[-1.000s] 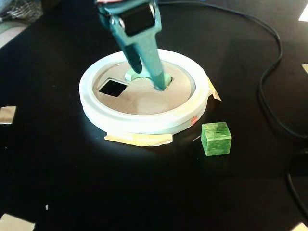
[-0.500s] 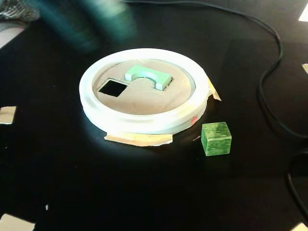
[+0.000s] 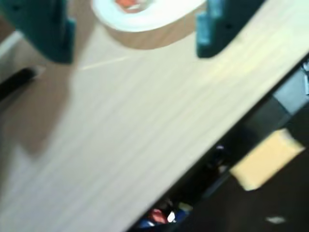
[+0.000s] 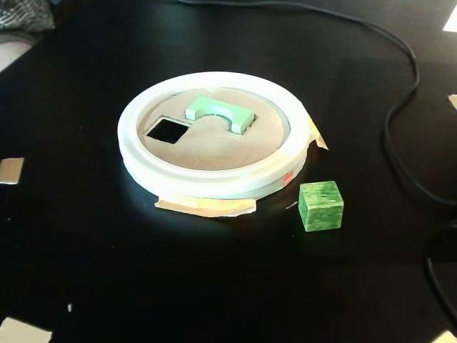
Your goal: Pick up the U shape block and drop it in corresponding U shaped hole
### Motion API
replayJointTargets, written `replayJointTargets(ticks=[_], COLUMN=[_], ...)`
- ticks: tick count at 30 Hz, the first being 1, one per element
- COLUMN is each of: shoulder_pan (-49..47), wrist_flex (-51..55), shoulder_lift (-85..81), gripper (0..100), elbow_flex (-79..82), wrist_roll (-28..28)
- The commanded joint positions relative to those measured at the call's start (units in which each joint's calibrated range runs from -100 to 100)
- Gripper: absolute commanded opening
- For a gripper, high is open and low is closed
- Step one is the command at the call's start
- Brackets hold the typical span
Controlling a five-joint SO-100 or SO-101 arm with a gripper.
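In the fixed view, the U shape block [image 4: 219, 113] sits on the tan white-rimmed disc [image 4: 214, 179], lodged in the U shaped hole [image 4: 246, 118] with its top standing proud of the tan surface, not dropped fully through. Its notch faces roughly 6 o'clock. The block lies in the disc's upper half, near 12 to 1 o'clock from the disc's centre. The small square cutout [image 4: 167, 131] is just beside the block at about 8 o'clock from it, dark and empty. Strips of yellowish tape [image 4: 206, 207] show under the disc's rim at 6 o'clock and at 3 o'clock.

A darker, grainy green cube [image 4: 320, 205] rests on the black table [image 4: 107, 271], apart from the disc at about 4 o'clock from its centre. A black cable [image 4: 400, 107] curves across the table at the right edge of this view. No arm shows in this view.

In the wrist view, which is blurred, the gripper [image 3: 133, 36] has its two teal fingers [image 3: 53, 34] spread wide apart at the top edge, with nothing between them. Beneath them lies a pale wooden surface [image 3: 125, 140], with a white rounded object [image 3: 145, 14] at 12 o'clock. At 4 o'clock a tan rectangular piece [image 3: 265, 159] lies on a dark area.
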Motion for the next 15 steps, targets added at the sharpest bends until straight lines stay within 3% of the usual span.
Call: replayJointTargets(ticks=[1, 10, 15], shoulder_pan=[-0.15, -0.4, -0.28], wrist_flex=[-9.18, -14.7, -13.7], shoulder_lift=[-16.49, -37.63, -38.07], gripper=[42, 41, 40], elbow_flex=[19.04, 41.99, 46.72], wrist_roll=[-0.29, -0.24, -0.24])
